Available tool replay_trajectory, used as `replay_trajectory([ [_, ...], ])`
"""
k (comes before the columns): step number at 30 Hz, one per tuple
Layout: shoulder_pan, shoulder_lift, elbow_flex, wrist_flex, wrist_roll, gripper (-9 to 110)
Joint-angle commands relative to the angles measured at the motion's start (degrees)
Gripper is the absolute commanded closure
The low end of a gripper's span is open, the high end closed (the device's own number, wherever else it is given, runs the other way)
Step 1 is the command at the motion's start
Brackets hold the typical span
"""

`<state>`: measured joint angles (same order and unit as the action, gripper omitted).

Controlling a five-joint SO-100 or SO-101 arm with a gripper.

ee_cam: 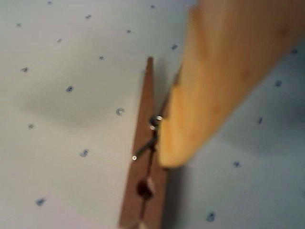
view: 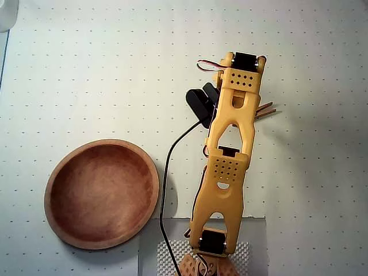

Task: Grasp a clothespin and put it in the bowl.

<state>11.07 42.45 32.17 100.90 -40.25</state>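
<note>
Clothespin [ee_cam: 145, 157] lies on the dotted mat [view: 86, 69], pincer [ee_cam: 167, 143] beside it, grip unclear.

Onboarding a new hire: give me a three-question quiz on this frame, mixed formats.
1. True or false: the clothespin already lies in the bowl.
2. In the overhead view, the bowl sits on which side of the arm? A) left B) right
3. Fill in: in the wrist view, an orange finger of the end effector is right beside the clothespin's metal ____.

Key: 1 false, it lies on the dotted mat. 2 A. 3 spring.
</note>
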Motion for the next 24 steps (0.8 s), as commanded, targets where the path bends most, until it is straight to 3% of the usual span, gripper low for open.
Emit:
replay_trajectory([
  [1,0.26,0.97,-3.69,1.58,0.53,59],
  [24,5.27,-6.94,-8.53,1.41,-0.18,59],
])
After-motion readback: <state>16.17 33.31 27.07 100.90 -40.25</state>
